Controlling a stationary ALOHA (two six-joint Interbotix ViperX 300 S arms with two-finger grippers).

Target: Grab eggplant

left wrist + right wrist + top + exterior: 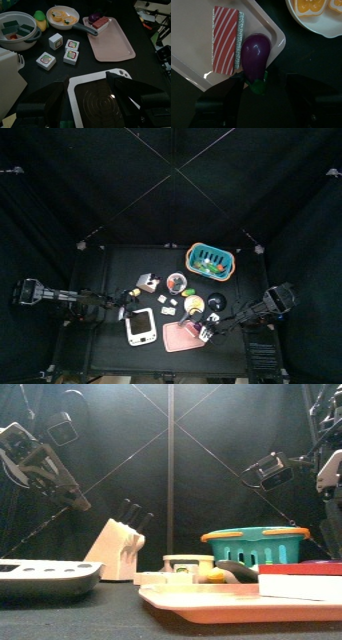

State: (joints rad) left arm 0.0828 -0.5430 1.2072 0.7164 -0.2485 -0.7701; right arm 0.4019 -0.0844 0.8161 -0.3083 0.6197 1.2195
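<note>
The purple eggplant (256, 51) with a green stem lies at the edge of the pink tray (198, 60), beside a red-and-white striped slice (226, 39). My right gripper (264, 100) is open just above the eggplant's stem end, one jaw on each side, not touching it. In the top view the right gripper (218, 324) is over the tray's (182, 339) right edge. The eggplant also shows small in the left wrist view (93, 19). My left gripper (93, 100) is open and empty above a white toy cooktop (100, 76).
A frying pan of orange pieces (319, 12) lies close beside the eggplant. A teal basket (210, 258), a knife block (144, 281), a white bowl (17, 30) and several small boxes (70, 56) stand on the table.
</note>
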